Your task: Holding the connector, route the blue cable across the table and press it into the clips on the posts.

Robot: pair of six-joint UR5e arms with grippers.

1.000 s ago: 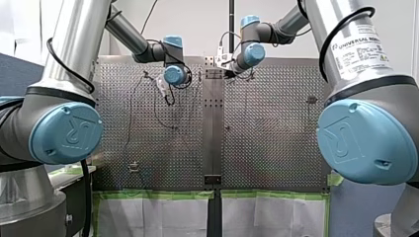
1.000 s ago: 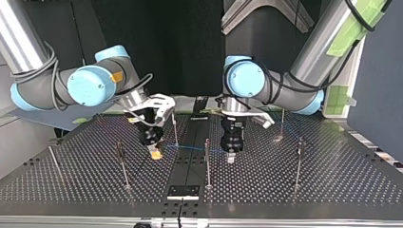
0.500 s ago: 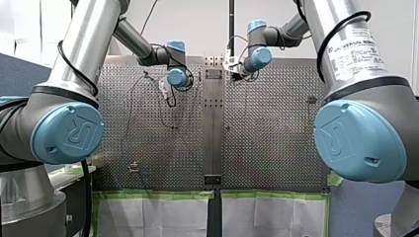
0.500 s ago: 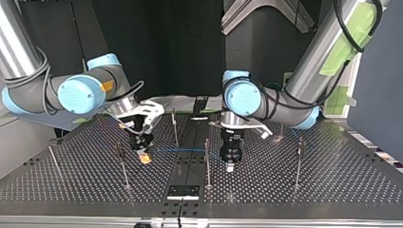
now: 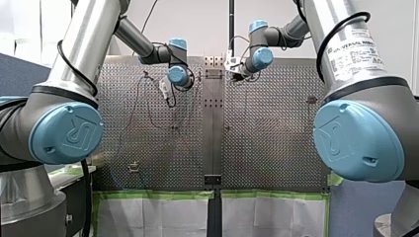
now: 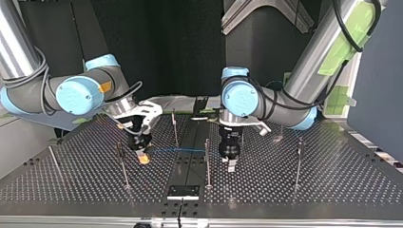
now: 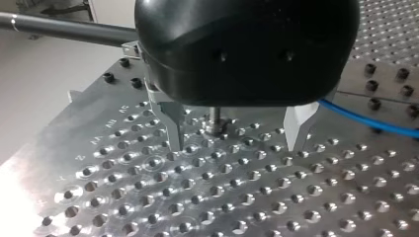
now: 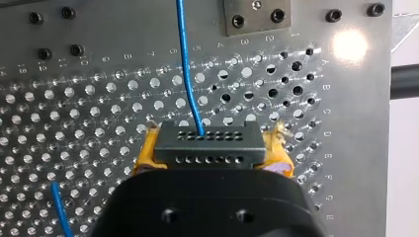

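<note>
Low over the perforated worktop (image 7: 123,207), my right claw (image 8: 212,154) clamps the black connector (image 8: 207,140) of the blue cable (image 8: 186,64), while my left claw (image 7: 236,144) gapes wide.

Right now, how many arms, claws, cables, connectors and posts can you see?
Arms: 2
Claws: 2
Cable: 1
Connector: 1
Posts: 5 clear, maybe more hidden
Total: 11
</note>
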